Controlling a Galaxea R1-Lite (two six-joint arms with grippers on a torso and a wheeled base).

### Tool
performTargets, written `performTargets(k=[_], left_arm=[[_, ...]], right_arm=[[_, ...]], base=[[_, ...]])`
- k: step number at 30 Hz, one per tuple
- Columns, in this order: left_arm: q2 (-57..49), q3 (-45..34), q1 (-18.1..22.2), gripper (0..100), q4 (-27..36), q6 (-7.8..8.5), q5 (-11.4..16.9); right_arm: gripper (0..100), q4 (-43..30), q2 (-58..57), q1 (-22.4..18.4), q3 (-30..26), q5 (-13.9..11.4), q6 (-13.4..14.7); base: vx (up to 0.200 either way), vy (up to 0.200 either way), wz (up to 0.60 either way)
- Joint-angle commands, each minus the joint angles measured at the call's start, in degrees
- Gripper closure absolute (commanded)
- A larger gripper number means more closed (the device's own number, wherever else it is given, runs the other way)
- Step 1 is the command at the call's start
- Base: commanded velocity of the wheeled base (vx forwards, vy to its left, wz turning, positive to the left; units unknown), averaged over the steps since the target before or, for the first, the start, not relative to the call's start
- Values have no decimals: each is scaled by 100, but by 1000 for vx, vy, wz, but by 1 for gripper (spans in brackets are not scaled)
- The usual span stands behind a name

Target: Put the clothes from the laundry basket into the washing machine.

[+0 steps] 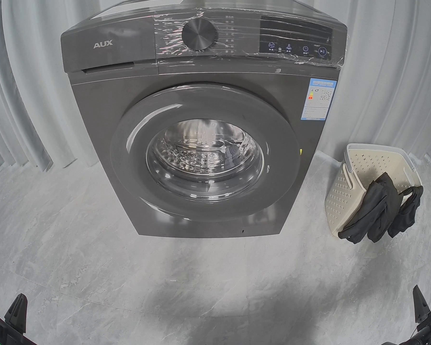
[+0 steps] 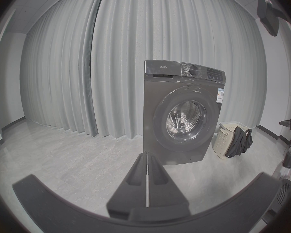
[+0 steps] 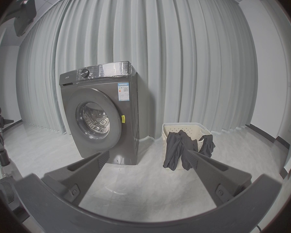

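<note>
Two dark clothes (image 1: 378, 209) hang over basket (image 1: 340, 200) rim, at washer's (image 1: 105, 101) 4 o'clock. Door (image 1: 129, 140) shut: loading blocked until opened. Tugging may tip basket. Left jaws clenched, right jaws released, both empty.

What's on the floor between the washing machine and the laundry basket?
Nothing: just bare grey floor separates the washing machine and the laundry basket, as the right wrist view shows.

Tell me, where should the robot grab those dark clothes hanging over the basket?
Probably at the bunched fold where the dark clothes cross the near rim of the laundry basket: there the cloth humps up, while its tails hang loose outside. Coming from above and in front with the open right end effector, on the basket's side, looks easiest.
</note>
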State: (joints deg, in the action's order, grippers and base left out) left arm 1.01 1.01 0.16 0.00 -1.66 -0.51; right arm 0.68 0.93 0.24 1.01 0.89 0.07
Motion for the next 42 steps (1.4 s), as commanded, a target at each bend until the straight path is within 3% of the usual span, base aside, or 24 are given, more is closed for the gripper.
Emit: performTargets(k=[1,42], left_arm=[[-101,-92,2,100,0,-1,-2],[-101,-92,2,100,-9,8,-2]], right_arm=[[0,2,-93,2,-101,-1,1],[0,2,-93,2,-101,-1,1]], base=[[0,-200,0],[0,-200,0]])
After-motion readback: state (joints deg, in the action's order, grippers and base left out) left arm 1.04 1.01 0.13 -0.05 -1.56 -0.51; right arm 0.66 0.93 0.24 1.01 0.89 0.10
